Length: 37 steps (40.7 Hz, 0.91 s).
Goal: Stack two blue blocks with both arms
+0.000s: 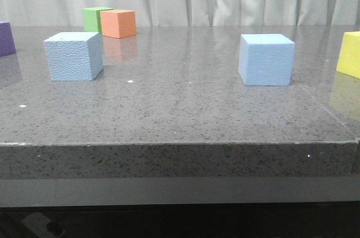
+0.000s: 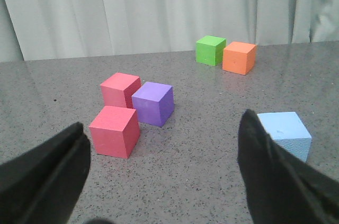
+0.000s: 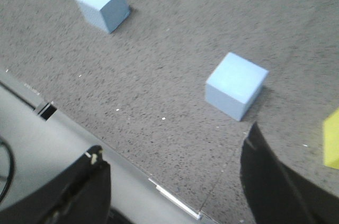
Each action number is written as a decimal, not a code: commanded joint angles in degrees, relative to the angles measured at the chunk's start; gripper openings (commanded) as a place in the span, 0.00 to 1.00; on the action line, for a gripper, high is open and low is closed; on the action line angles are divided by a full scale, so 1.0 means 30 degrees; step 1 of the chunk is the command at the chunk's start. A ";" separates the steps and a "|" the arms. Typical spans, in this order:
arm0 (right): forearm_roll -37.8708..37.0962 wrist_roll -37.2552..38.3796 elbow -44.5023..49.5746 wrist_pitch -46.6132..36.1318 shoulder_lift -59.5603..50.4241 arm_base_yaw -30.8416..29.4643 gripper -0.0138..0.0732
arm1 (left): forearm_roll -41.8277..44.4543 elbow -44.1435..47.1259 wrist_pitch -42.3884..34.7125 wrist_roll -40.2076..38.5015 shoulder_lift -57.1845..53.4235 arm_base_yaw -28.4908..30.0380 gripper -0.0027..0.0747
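The rough blue block (image 1: 73,55) sits at the table's left; it also shows in the left wrist view (image 2: 286,134) and the right wrist view (image 3: 103,3). The smooth blue block (image 1: 265,59) sits at the right, and in the right wrist view (image 3: 235,85) it lies ahead of the fingers. Neither arm shows in the front view. My left gripper (image 2: 161,173) is open and empty above the table, the rough block just beyond one finger. My right gripper (image 3: 172,181) is open and empty over the table's front edge.
A green cube (image 1: 94,18) and an orange cube (image 1: 118,23) stand at the back left. A purple cube (image 1: 6,38) is at the far left, a yellow cube (image 1: 350,53) at the far right. Two red cubes (image 2: 115,131) sit by the purple cube in the left wrist view.
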 commanded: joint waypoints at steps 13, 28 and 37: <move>-0.7357 0.5903 -0.5482 -0.0849 0.7342 0.4362 0.77 | 0.0085 -0.0462 -0.1589 -0.0066 0.0365 -0.0101 0.76; -0.9807 0.9799 -0.6645 -0.1709 1.1134 0.4620 0.77 | 0.0085 -0.0462 -0.1589 -0.0066 0.0365 -0.0101 0.76; -1.0414 1.3142 -0.6645 -0.3158 1.1735 0.4603 0.77 | 0.0085 -0.0462 -0.1589 -0.0066 0.0365 -0.0101 0.76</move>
